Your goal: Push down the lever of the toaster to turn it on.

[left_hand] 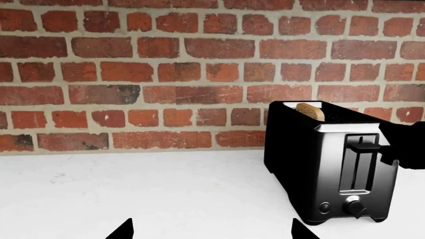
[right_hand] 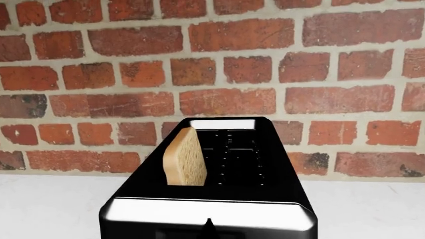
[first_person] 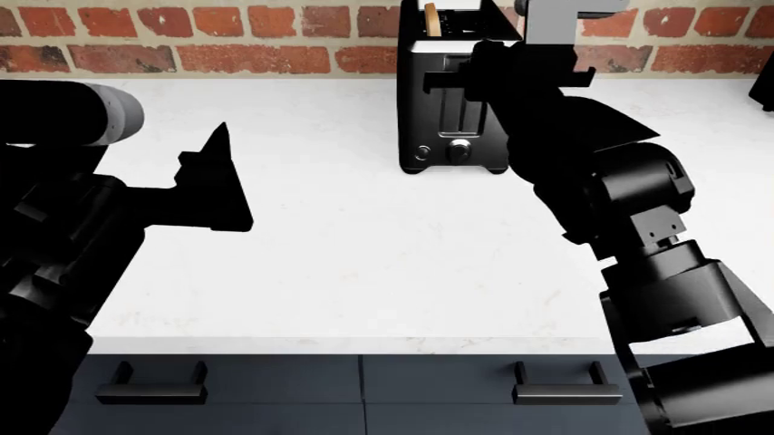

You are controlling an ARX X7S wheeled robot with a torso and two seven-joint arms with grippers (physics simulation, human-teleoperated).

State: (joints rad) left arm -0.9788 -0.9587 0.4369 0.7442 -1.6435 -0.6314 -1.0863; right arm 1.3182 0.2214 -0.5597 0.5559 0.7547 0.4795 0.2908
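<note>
The toaster (first_person: 450, 109) is a glossy black box with silvery trim, standing on the white counter against the brick wall. It also shows in the left wrist view (left_hand: 332, 164) and in the right wrist view (right_hand: 219, 199). A slice of toast (right_hand: 184, 158) stands in one slot. The lever (left_hand: 362, 146) sits at the top of the vertical front slot, with the round knob (left_hand: 355, 205) below it. My right gripper (right_hand: 208, 228) is shut and empty, its tip at the toaster's top front edge, right by the lever. My left gripper (left_hand: 212, 231) is open and empty, well left of the toaster.
The white counter (first_person: 339, 254) runs back to a red brick wall (first_person: 242, 36). Dark drawers with bar handles (first_person: 151, 385) lie below its front edge. A dark object (first_person: 766, 91) shows at the right edge.
</note>
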